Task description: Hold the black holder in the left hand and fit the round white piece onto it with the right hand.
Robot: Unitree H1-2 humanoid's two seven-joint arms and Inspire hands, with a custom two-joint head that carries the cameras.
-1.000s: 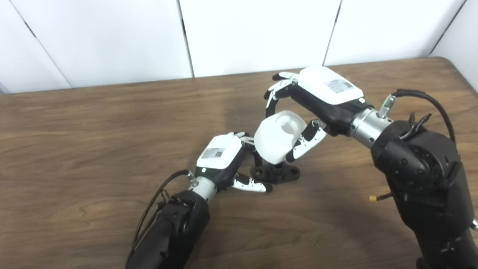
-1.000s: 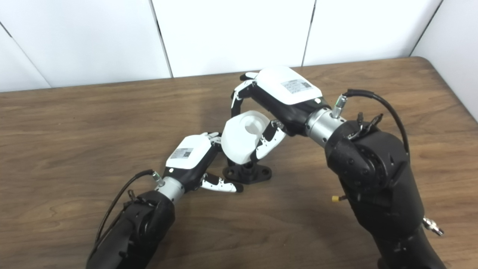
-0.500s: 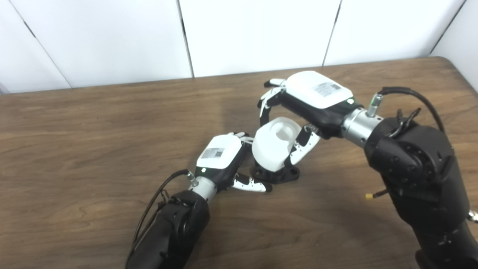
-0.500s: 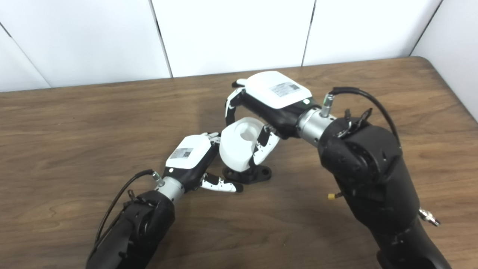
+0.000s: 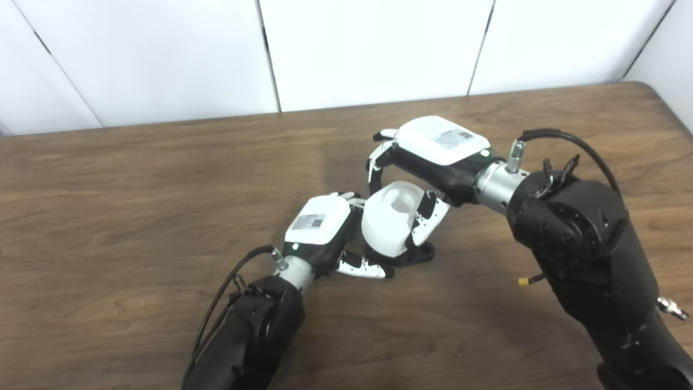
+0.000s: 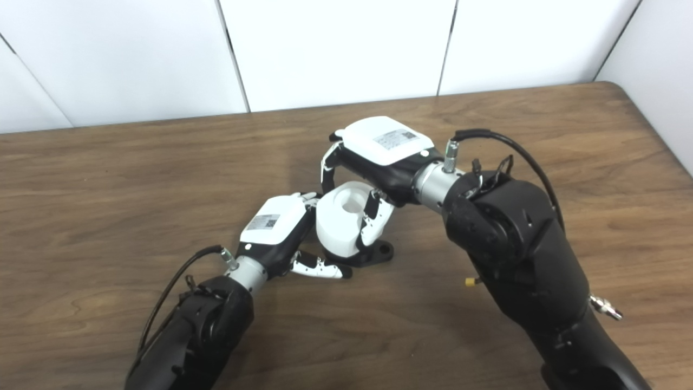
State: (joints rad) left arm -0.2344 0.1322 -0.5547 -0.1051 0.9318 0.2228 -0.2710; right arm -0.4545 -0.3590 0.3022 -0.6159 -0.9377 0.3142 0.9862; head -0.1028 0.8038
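Note:
The round white piece stands upright over the black holder, whose flat base rests on the wooden table near its middle. My right hand is shut on the white piece from above and behind, thumb down its right side. My left hand is against the holder's left side, with its fingers reaching behind the white piece and its thumb lying along the table in front. The holder's post is hidden under the white piece, and I cannot see how firmly the left hand holds it.
The brown wooden table spreads wide on all sides, with its right edge rounded at the far corner. White wall panels rise behind it. Both forearms come in from the bottom.
My right hand has come down and to the left with the white piece, turning it from tilted to upright over the holder. The left hand and the holder have stayed put.

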